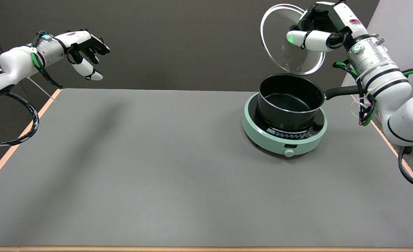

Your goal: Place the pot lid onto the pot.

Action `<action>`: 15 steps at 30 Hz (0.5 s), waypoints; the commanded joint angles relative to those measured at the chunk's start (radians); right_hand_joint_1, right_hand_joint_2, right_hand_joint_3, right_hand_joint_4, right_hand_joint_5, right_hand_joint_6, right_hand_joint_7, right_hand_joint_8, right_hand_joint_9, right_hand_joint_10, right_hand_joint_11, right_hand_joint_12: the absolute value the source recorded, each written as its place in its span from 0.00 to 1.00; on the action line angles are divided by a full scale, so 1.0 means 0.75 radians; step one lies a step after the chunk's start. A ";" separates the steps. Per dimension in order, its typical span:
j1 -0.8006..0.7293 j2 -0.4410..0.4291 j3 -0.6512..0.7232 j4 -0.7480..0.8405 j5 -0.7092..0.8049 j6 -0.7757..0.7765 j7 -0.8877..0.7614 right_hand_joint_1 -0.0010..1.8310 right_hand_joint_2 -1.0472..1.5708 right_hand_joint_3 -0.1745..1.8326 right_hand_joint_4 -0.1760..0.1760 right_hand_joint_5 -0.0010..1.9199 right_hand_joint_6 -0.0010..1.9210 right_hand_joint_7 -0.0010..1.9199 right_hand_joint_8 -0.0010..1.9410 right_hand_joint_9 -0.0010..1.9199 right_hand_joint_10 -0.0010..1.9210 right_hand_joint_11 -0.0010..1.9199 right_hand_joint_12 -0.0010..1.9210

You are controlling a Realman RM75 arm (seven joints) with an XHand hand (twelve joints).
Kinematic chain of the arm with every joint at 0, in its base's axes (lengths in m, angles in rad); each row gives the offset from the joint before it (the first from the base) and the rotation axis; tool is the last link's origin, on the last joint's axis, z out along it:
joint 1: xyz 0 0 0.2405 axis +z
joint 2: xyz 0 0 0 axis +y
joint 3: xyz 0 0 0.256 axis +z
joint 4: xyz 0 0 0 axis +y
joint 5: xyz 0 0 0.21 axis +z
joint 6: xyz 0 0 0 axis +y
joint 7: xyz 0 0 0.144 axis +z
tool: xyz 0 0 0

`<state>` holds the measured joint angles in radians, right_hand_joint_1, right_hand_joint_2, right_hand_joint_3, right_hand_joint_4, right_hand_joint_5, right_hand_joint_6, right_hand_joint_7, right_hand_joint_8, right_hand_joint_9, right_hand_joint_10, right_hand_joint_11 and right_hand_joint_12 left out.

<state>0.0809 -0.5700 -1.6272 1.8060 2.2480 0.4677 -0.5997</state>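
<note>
Head view: the right hand (320, 29) grasps the pot lid (283, 52), a round disc of clear glass with a thin metal rim, holding it tilted in the air above the far right of the table (140, 168). Below it, apart from the lid, the black pot (290, 101), deep and glossy with a long handle pointing right, sits on a round mint-green hotplate (284, 140) with a small front knob. The tabletop is matte grey.
</note>
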 commanded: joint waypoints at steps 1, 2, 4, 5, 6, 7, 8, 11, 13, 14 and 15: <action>-0.101 0.034 0.041 -0.070 0.196 -0.147 -0.024 0.64 0.79 0.38 0.06 0.29 0.82 0.42 0.85 0.44 1.00 0.32 1.00; -0.101 0.038 0.035 -0.088 0.232 -0.171 -0.051 0.64 0.79 0.38 0.05 0.29 0.82 0.42 0.85 0.44 1.00 0.33 1.00; -0.101 0.040 0.029 -0.107 0.283 -0.195 -0.097 0.64 0.79 0.39 0.05 0.29 0.82 0.42 0.85 0.44 1.00 0.33 1.00; -0.101 0.040 0.024 -0.117 0.306 -0.208 -0.120 0.64 0.79 0.39 0.05 0.29 0.82 0.42 0.85 0.44 1.00 0.33 1.00; -0.102 0.040 0.020 -0.122 0.318 -0.212 -0.134 0.64 0.79 0.39 0.05 0.29 0.82 0.42 0.85 0.44 1.00 0.34 1.00; -0.104 0.040 0.014 -0.135 0.329 -0.227 -0.159 0.64 0.79 0.39 0.05 0.29 0.82 0.42 0.85 0.44 1.00 0.34 1.00; -0.107 0.042 0.009 -0.144 0.343 -0.240 -0.179 0.64 0.79 0.40 0.05 0.29 0.82 0.42 0.85 0.44 1.00 0.34 1.00; -0.120 0.053 -0.004 -0.183 0.375 -0.265 -0.207 0.64 0.78 0.40 0.04 0.29 0.82 0.42 0.85 0.44 1.00 0.34 1.00; -0.124 0.071 -0.011 -0.199 0.378 -0.269 -0.214 0.64 0.77 0.43 0.02 0.29 0.83 0.43 0.86 0.44 1.00 0.36 1.00; -0.124 0.089 -0.015 -0.207 0.378 -0.269 -0.216 0.64 0.77 0.43 0.02 0.29 0.83 0.43 0.86 0.44 1.00 0.36 1.00; -0.124 0.100 -0.015 -0.210 0.378 -0.269 -0.216 0.65 0.78 0.43 0.00 0.29 0.83 0.43 0.87 0.44 1.00 0.36 1.00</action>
<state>0.0263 -0.5483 -1.6120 1.7478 2.3986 0.3666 -0.6611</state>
